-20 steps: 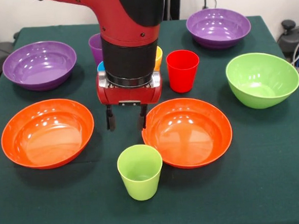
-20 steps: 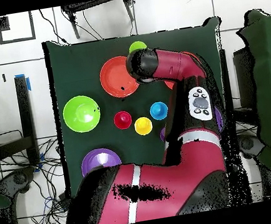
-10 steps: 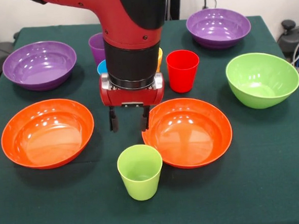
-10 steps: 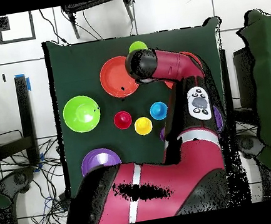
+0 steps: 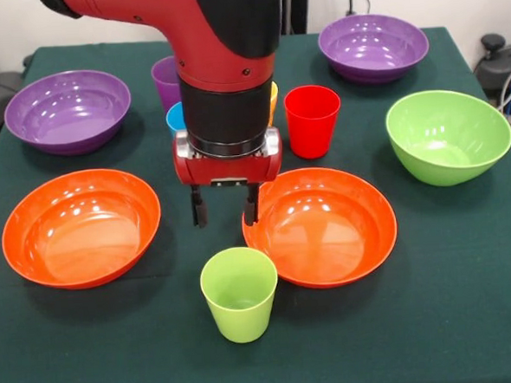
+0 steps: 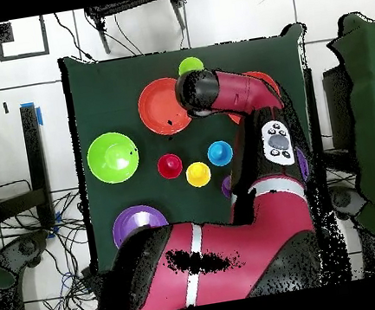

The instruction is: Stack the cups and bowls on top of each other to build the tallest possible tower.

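Tool: shifted slightly toward the worktop's front edge since the earlier frame; fingers parted, holding nothing, hanging just behind the light green cup.
Light green cup: upright, near the middle of the front edge, unstacked.
Orange bowls: one toward the left edge, one centre-right, just beside the cup.
Purple bowls: back left corner and back right corner.
Green bowl: right edge.
Red cup: behind the centre-right bowl.
No tower built.
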You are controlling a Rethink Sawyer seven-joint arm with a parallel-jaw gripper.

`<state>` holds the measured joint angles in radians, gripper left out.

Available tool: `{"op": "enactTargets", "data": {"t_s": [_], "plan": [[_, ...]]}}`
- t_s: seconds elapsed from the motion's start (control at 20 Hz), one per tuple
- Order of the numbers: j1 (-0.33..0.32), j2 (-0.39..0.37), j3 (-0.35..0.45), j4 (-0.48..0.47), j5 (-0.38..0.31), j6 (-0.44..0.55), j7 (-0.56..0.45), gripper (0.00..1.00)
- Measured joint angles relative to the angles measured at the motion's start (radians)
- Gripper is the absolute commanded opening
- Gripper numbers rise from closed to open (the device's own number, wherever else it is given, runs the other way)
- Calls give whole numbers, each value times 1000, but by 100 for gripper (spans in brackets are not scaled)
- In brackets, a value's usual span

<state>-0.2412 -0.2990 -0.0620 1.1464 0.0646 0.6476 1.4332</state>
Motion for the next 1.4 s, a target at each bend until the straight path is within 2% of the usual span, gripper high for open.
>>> {"op": "enactTargets", "data": {"t_s": [1.4], "plan": [[-1, 91, 27, 6, 1, -10, 0, 100]]}}
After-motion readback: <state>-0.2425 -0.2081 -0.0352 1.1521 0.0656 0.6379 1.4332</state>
